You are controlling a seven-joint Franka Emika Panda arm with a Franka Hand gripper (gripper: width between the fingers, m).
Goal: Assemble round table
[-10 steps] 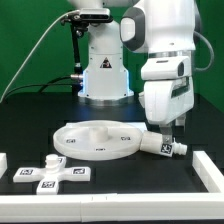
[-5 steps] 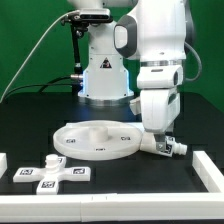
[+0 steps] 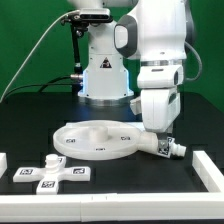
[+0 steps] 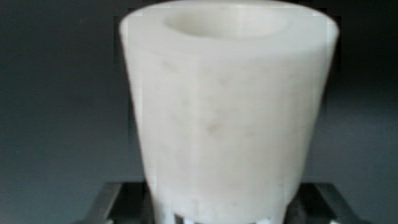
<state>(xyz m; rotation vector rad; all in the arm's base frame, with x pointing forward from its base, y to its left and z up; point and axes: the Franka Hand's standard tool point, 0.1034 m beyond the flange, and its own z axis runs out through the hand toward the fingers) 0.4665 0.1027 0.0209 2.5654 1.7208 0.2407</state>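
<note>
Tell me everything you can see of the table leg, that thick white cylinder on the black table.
The leg is a short, thick white cylinder, seemingly smooth matte plastic, with a hollow end and small black-and-white tags. It lies on its side on the black table, beside the round disc at the exterior view's right; whether they touch is unclear. The pincer stands over it, a finger on either side; it has closed on the leg and holds it.

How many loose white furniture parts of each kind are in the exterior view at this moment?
Disc: 1
Leg: 1
Foot: 1
Total: 3
</note>
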